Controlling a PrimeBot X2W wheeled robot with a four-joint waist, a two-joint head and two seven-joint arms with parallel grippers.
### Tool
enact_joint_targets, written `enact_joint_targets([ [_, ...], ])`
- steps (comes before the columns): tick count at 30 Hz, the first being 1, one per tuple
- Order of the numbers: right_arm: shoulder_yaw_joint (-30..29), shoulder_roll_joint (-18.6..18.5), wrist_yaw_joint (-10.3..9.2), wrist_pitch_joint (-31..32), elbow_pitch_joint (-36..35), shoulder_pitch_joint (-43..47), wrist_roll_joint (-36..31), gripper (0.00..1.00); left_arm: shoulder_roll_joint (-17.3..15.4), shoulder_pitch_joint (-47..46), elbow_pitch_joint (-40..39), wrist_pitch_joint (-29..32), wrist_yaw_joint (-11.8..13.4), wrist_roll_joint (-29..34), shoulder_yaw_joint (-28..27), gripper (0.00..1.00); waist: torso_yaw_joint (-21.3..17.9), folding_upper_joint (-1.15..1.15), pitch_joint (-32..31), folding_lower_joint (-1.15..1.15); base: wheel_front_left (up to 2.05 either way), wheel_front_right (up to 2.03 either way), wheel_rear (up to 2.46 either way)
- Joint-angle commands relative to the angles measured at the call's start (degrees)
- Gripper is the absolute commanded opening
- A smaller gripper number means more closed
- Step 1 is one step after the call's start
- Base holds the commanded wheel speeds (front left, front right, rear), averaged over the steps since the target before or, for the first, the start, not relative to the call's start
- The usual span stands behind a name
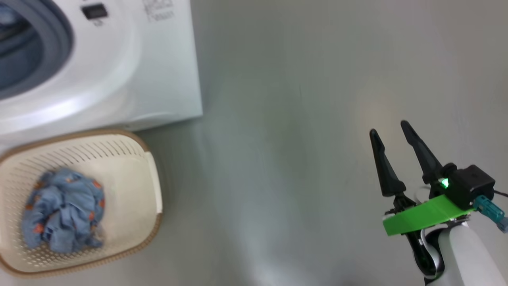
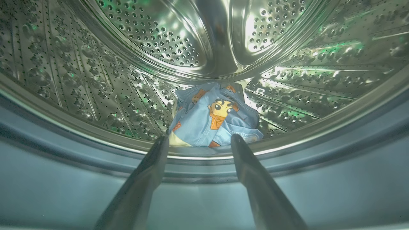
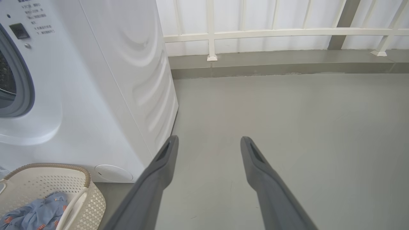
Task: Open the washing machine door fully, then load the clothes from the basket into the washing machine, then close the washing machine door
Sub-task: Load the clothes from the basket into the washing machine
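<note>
Your left end effector (image 2: 199,138) has its jaws spread wide and nothing between them. Its fingers reach over the grey rubber gasket (image 2: 64,159) into the mouth of the washing machine (image 1: 119,71). Just past the fingertips, one bundle of the light blue clothes (image 2: 214,118) lies at the bottom of the steel perforated drum (image 2: 143,38). It is free of the fingers, with a printed orange figure facing you. No other garment shows in the part of the drum you can see.

Your right end effector (image 1: 389,129) is also spread and empty. It is held over bare grey floor (image 1: 278,159), well apart from both the machine and the basket.

The cream basket (image 1: 152,182) stands on the floor just in front of the washer. Inside it sits the second bundle (image 1: 63,210), crumpled toward one end, with the rest of the basket bottom bare.

Judging by this, you are roughly midway. The opening is uncovered and an arm is inside it, so the door step looks done. One bundle is loaded and let go. What is left is to draw the left arm out, fetch the bundle from the basket, place it in the drum, and then close the washing machine door.

Beyond the machine's side panel, the floor runs back to a low kerb and a white railing (image 3: 271,32).
</note>
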State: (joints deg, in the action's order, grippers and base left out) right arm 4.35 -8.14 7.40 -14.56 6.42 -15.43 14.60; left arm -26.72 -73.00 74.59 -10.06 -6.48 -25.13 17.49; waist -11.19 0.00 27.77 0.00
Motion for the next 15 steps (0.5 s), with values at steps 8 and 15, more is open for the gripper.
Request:
enact_joint_targets([
  [8, -0.2, -0.7, 0.09, -0.4, -0.3, 4.6, -1.1, 1.00, 0.9, 14.7, -4.5, -4.2, -1.0, -3.9, 0.2, 1.00, 3.1, 0.00, -13.7, 0.00, 0.00, 0.00, 0.00],
  [15, -0.8, -2.0, 0.09, -0.4, -0.4, 8.9, -1.6, 1.00, 3.0, 32.4, -17.7, -4.9, -0.7, -7.1, -1.4, 1.00, 4.2, 0.00, -22.3, 0.00, 0.00, 0.00, 0.00],
])
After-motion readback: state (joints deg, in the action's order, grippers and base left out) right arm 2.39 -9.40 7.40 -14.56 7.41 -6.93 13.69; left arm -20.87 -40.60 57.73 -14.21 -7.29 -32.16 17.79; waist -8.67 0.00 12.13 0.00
